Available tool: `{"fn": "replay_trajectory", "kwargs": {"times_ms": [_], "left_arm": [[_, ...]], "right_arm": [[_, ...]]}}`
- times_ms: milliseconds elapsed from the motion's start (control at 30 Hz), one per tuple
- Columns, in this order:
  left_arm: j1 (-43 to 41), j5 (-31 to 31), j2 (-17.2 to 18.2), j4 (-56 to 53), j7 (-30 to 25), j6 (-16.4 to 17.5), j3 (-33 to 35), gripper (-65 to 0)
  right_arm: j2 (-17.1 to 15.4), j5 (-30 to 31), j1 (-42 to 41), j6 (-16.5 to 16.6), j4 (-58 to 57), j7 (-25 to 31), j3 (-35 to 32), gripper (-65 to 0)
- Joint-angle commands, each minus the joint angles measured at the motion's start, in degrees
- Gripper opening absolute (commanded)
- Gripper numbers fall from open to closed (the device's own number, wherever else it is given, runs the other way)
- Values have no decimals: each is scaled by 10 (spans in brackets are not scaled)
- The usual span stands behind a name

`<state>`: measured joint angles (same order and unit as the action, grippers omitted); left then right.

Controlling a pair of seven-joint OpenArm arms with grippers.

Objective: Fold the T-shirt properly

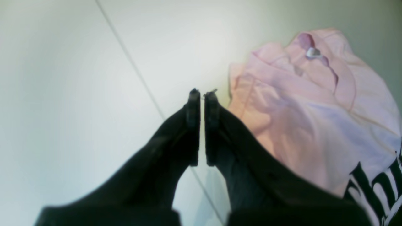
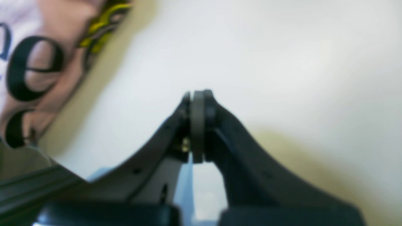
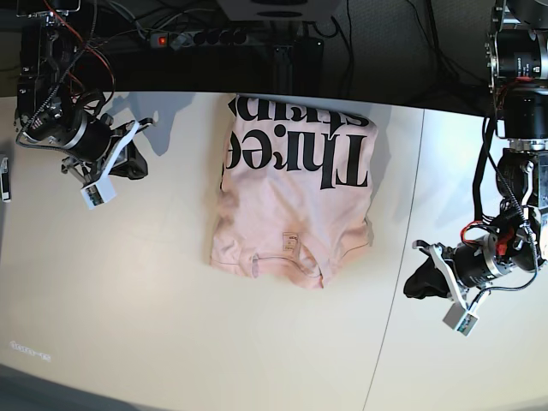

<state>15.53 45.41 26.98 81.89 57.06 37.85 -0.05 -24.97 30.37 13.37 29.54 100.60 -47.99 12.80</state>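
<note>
The pale pink T-shirt [image 3: 291,193] lies folded in the middle of the table, black lettering toward the back, neck label [image 3: 291,241] near its front edge. In the left wrist view the T-shirt [image 1: 314,103] lies right of my left gripper [image 1: 202,92], whose jaws are shut with only a thin slit and nothing between them. That left gripper [image 3: 417,281] hovers over bare table, apart from the cloth. My right gripper [image 2: 198,94] is shut and empty, with the lettered T-shirt [image 2: 31,62] at the upper left. In the base view the right gripper [image 3: 137,163] sits far left.
A seam [image 3: 396,282] runs across the pale table between the shirt and the left arm. A power strip [image 3: 214,37] and cables lie behind the table's back edge. A small dark object [image 3: 4,178] lies at the far left edge.
</note>
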Motion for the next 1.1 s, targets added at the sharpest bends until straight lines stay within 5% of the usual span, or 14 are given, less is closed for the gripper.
{"fn": "replay_trajectory", "kwargs": {"times_ms": [0, 267, 567, 800, 1067], "left_arm": [[3, 15, 13, 9, -3, 6, -13, -619], [-93, 113, 63, 37, 66, 22, -163, -619], [-301, 165, 65, 207, 113, 22, -324, -619], [-444, 165, 31, 282, 109, 22, -390, -619], [-569, 130, -48, 281, 82, 22, -391, -619]], "right_arm": [[-17, 11, -3, -7, 8, 4, 12, -650], [-55, 25, 36, -6, 8, -5, 61, -650], [-55, 62, 116, -6, 8, -17, 168, -650], [-52, 73, 209, -6, 8, -21, 190, -650], [6, 82, 301, -6, 8, -20, 190, -650]]}}
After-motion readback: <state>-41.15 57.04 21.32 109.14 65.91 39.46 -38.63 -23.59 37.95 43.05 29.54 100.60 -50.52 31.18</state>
